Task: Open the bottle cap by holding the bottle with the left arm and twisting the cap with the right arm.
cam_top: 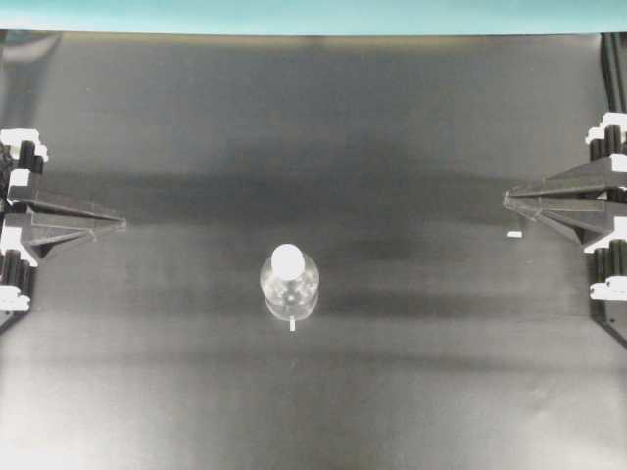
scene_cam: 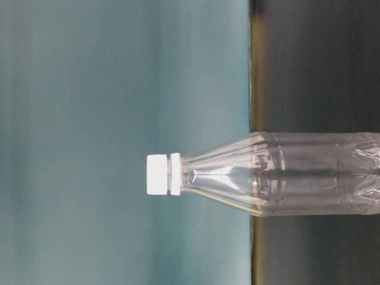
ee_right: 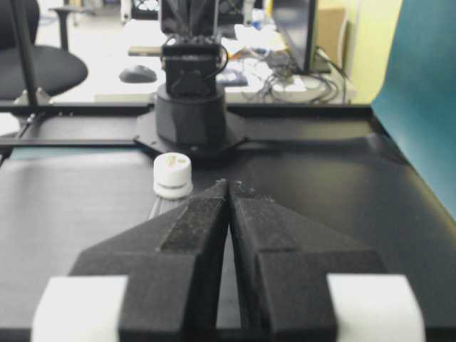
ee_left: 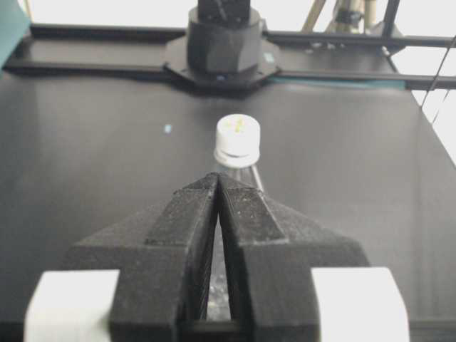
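Observation:
A small clear plastic bottle (cam_top: 289, 287) stands upright near the middle of the black table, its white bottle cap (cam_top: 288, 259) on top. The table-level view shows the bottle (scene_cam: 297, 173) and the cap (scene_cam: 158, 174) screwed on. My left gripper (cam_top: 123, 223) sits at the left edge, shut and empty, far from the bottle. At the right edge my right gripper (cam_top: 506, 200) is shut as well, holding nothing. In the left wrist view the cap (ee_left: 237, 137) rises just beyond the closed tips of the left gripper (ee_left: 217, 175). The right wrist view has the cap (ee_right: 172, 174) left of the right gripper (ee_right: 229, 183).
A small white mark (cam_top: 514, 235) lies on the table near the right gripper, and another (cam_top: 292, 324) sits just in front of the bottle. The opposite arm's base (ee_left: 224, 43) stands at the far table edge. A teal backdrop (cam_top: 313, 15) borders the table.

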